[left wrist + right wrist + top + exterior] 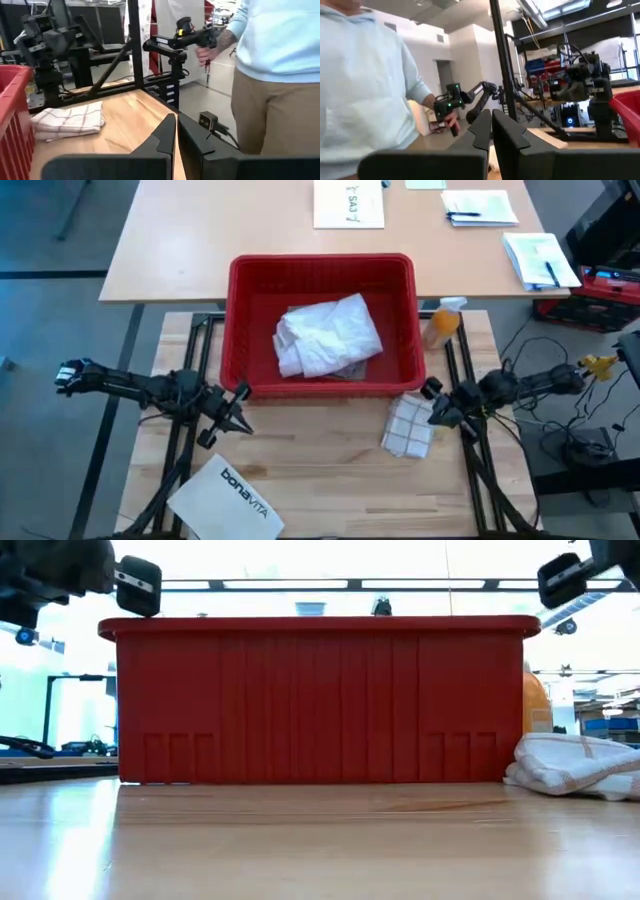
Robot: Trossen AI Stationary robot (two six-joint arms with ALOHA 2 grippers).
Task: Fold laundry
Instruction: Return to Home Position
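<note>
Crumpled white shirt [325, 335] lies in the red plastic bin [240, 330]. On the table [320, 470], the left gripper [238, 412] is at nine o'clock and the right gripper [432, 402] at three, fingers closed.

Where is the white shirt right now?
Seen from above, the white shirt lies inside the red bin at the table middle, left of the orange bottle.

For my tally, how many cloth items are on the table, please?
2: a white shirt in the red bin; a checked towel beside the right gripper. More may hide under the shirt.
</note>
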